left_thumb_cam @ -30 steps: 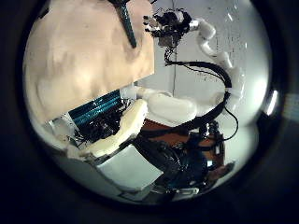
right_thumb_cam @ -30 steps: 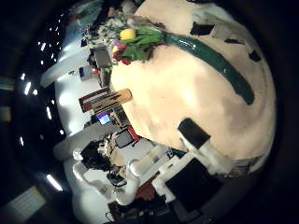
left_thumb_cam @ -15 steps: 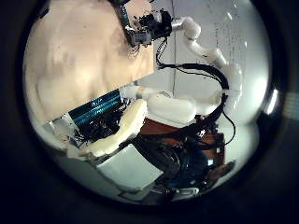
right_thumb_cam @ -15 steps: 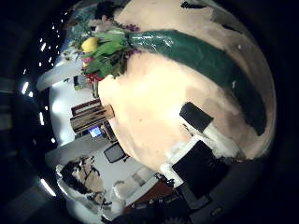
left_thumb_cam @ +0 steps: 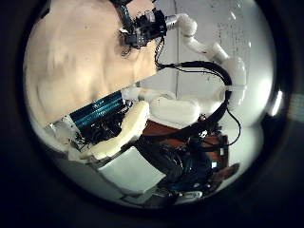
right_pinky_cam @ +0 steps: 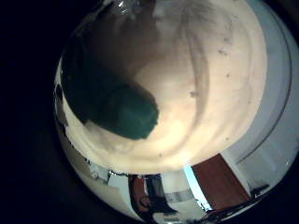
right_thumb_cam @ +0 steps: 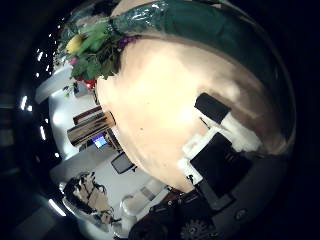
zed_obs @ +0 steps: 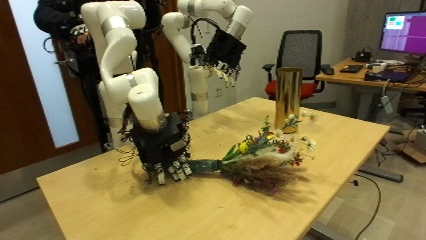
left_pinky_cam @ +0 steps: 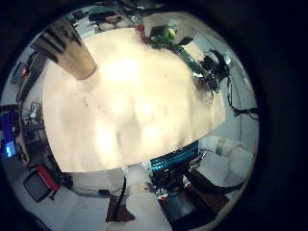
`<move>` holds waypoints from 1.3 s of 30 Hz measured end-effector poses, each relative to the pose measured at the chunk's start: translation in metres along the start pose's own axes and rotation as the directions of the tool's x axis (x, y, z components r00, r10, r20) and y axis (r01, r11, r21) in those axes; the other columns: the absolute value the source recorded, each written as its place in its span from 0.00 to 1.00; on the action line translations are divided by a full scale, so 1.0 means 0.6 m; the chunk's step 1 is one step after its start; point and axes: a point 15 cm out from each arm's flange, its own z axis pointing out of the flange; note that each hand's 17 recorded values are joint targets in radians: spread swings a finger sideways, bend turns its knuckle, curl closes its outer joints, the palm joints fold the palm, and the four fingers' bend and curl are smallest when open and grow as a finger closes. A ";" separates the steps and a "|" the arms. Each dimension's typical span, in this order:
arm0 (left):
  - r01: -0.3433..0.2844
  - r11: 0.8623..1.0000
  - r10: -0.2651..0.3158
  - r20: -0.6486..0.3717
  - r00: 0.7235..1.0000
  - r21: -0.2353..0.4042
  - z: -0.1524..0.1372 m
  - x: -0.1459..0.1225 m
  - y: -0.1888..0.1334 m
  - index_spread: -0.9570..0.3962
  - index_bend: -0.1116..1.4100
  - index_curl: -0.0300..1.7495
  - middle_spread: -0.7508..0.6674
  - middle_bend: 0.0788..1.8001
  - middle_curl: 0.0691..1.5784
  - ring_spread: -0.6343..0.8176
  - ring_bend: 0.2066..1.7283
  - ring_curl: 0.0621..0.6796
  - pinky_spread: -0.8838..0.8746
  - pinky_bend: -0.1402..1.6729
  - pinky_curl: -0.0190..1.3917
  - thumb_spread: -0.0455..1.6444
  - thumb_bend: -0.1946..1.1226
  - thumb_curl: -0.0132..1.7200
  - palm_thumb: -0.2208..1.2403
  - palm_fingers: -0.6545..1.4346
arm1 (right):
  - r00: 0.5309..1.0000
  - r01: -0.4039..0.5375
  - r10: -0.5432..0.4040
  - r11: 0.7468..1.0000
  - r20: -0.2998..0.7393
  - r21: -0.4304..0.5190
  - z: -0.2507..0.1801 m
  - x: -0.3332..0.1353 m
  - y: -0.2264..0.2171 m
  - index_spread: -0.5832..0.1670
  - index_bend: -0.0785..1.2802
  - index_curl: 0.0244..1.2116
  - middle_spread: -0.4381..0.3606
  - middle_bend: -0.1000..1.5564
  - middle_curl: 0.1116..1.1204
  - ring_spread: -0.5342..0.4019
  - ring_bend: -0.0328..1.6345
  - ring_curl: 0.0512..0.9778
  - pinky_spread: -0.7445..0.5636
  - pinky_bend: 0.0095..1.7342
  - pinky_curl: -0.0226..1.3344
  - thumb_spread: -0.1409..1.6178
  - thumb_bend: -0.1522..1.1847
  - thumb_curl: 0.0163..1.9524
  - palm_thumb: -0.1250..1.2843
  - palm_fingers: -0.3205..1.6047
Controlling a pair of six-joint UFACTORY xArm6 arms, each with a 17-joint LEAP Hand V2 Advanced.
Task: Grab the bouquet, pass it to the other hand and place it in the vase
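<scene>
Wooden table [zed_obs: 120, 195] carries the bouquet [zed_obs: 260, 160] flat, beside the gold vase [zed_obs: 286, 95] standing upright. My right hand [zed_obs: 167, 160] sits at its green-wrapped stem end, fingers straight. My left hand [zed_obs: 220, 50] hangs above, fingers relaxed.

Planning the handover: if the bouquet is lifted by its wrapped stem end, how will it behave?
Probably head-heavy: the bouquet has a bushy flower end far from the right hand at its green stem, so it may droop. Loose sprigs look fragile and could shed.
</scene>
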 end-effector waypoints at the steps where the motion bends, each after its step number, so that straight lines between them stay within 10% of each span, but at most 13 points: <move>1: 0.001 1.000 -0.001 0.000 1.000 0.001 -0.001 -0.001 0.000 0.85 0.19 0.23 0.79 0.08 0.18 0.82 0.19 0.19 0.81 0.18 0.18 0.62 0.13 0.18 0.44 0.42 | 1.000 -0.001 0.001 1.000 0.000 -0.002 0.001 0.000 -0.001 0.65 0.20 0.32 0.62 0.41 0.28 0.52 0.51 0.22 0.66 0.23 0.20 0.63 0.10 0.24 0.67 0.40; 22: 0.006 1.000 -0.006 -0.004 1.000 -0.005 0.001 -0.002 0.003 0.85 0.20 0.23 0.79 0.07 0.18 0.82 0.19 0.18 0.81 0.18 0.18 0.62 0.13 0.18 0.44 0.42 | 0.999 0.005 -0.008 0.998 -0.052 -0.056 -0.002 0.013 -0.009 0.55 0.22 0.35 0.53 0.43 0.33 0.41 0.55 0.22 0.57 0.27 0.14 0.61 0.10 0.25 0.70 0.50; 39: 0.002 1.000 -0.002 -0.005 1.000 -0.003 0.000 0.000 0.005 0.85 0.19 0.23 0.79 0.07 0.18 0.82 0.19 0.18 0.81 0.18 0.18 0.63 0.13 0.18 0.44 0.42 | 0.993 0.006 -0.026 0.986 -0.116 -0.168 0.002 0.014 0.015 0.28 0.32 0.50 0.25 0.52 0.45 0.24 0.62 0.35 0.15 0.55 0.18 0.49 0.09 0.27 0.73 0.80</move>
